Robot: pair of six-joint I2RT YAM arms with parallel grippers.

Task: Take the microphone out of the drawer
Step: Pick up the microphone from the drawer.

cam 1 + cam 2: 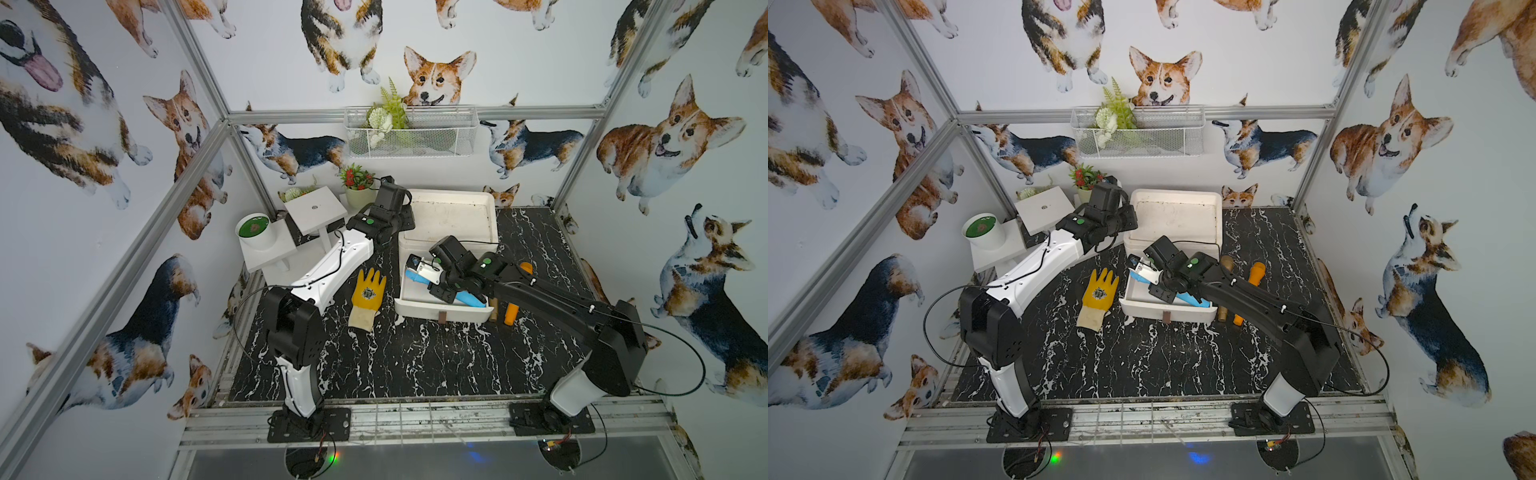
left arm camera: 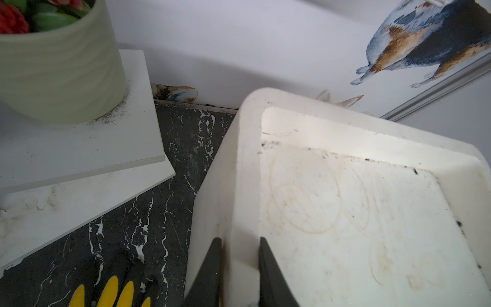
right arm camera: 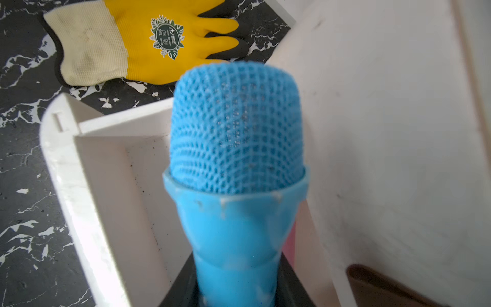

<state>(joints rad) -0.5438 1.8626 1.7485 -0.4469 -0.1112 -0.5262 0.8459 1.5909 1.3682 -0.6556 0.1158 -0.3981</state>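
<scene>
Marbled black tabletop (image 1: 415, 365), mesh-headed blue microphone (image 3: 236, 133)

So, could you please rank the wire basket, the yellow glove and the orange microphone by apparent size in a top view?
1. wire basket, largest.
2. yellow glove.
3. orange microphone, smallest, though the right arm hides its middle.
The basket hangs higher, perhaps nearer the camera.

yellow glove (image 1: 368, 296) — potted plant (image 1: 358, 192)

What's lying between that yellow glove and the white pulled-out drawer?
Nothing. Between the yellow glove and the drawer there is only a bare strip of black marbled tabletop. It shows in both top views and the right wrist view.
</scene>
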